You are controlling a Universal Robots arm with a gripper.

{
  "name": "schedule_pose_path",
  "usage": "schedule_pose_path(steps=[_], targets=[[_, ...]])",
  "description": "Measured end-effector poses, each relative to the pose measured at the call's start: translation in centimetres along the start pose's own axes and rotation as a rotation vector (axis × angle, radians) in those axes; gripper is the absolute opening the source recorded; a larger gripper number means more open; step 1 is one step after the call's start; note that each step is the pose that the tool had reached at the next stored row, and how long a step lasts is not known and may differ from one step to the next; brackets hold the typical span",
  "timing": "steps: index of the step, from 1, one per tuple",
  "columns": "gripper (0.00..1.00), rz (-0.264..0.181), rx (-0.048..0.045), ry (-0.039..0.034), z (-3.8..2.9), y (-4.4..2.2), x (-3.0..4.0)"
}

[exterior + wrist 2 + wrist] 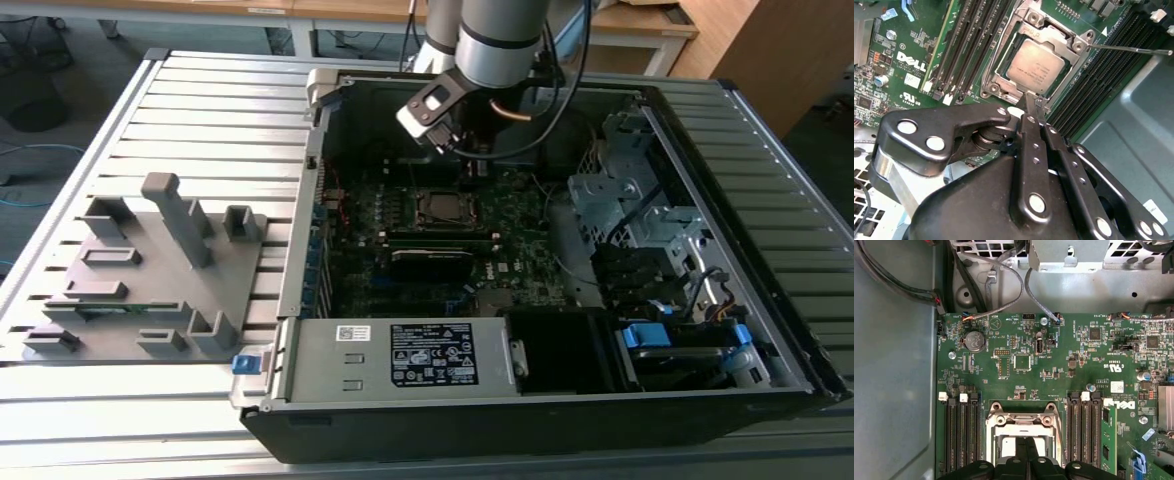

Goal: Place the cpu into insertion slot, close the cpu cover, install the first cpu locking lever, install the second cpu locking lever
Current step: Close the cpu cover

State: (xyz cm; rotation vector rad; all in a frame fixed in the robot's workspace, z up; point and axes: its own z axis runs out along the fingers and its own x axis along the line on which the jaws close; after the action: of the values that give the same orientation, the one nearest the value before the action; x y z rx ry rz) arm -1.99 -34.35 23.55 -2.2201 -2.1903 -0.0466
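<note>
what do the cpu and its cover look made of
The cpu face looks like matte pale grey metal: dull, even sheen. The cpu cover around it looks like bare stamped metal, probably steel: brighter glints on its bent edges.

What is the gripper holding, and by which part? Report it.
Nothing that shows: the gripper is shut, its tips at the edge of the cpu cover, the cpu seated beneath.
</note>
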Motion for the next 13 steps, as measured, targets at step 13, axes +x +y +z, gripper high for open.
schedule_pose_path(steps=[13], targets=[[0.10,-0.004,-0.0035,0.0000,0.56,-0.67,-0.03]])
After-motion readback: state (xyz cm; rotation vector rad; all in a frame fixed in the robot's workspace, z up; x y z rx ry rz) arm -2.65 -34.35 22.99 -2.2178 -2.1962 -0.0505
